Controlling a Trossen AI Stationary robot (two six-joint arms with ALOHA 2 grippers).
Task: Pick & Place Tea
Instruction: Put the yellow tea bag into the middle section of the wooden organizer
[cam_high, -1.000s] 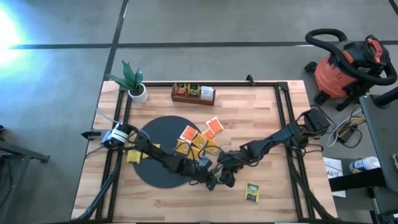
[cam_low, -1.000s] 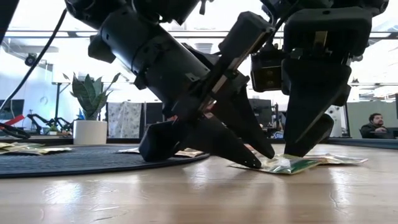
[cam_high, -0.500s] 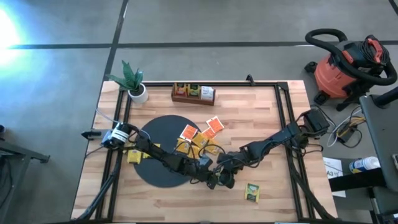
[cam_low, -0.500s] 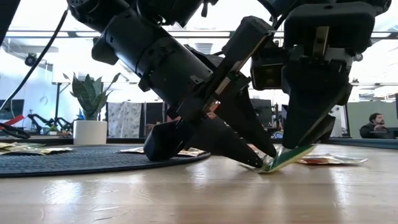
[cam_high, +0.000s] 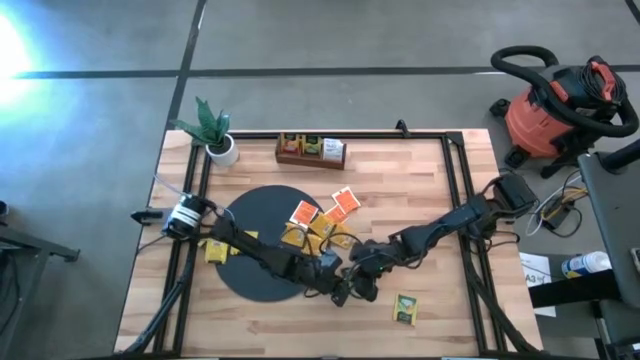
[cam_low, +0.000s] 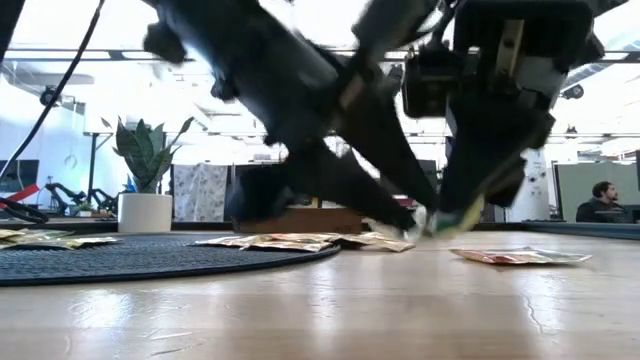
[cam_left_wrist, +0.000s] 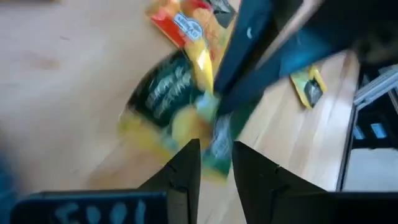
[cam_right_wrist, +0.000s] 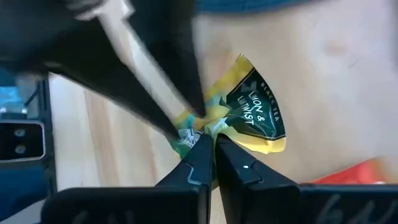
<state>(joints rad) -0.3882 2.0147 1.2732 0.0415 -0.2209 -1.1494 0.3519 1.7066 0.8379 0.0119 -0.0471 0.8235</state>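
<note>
A green-and-yellow tea packet (cam_right_wrist: 252, 115) hangs in the air between my two grippers, just off the near right rim of the black round mat (cam_high: 258, 208). My left gripper (cam_high: 337, 291) reaches in from the left and my right gripper (cam_high: 352, 283) from the right. Only the right one is shut on the packet (cam_low: 452, 217). Several orange and yellow tea packets (cam_high: 322, 222) lie flat on the mat's far right part. One green packet (cam_high: 405, 308) lies flat on the wood near the front edge. My left gripper holds its two fingers part open at one edge of the packet (cam_left_wrist: 216, 146), slanting down from the table's left. The packet spreads out beyond the fingertips, clear of the table. My right gripper pinches a crumpled corner of the packet (cam_right_wrist: 207, 126) between its two fingertips, coming steeply from above on the right. The packet's printed face fans out past the fingers, lifted clear of the wood.
A brown wooden tray (cam_high: 310, 148) with packets stands at the far edge, with a potted plant (cam_high: 216, 132) at the far left corner. One more packet (cam_high: 216, 250) lies at the mat's left rim. A red vacuum (cam_high: 560, 105) stands on the floor beyond the table's right side.
My right gripper has shut on the packet, which lay flat on the wood under the left gripper's fingertips. Its right end tipped up first. Then both grippers rose together and the packet came clear of the table.
</note>
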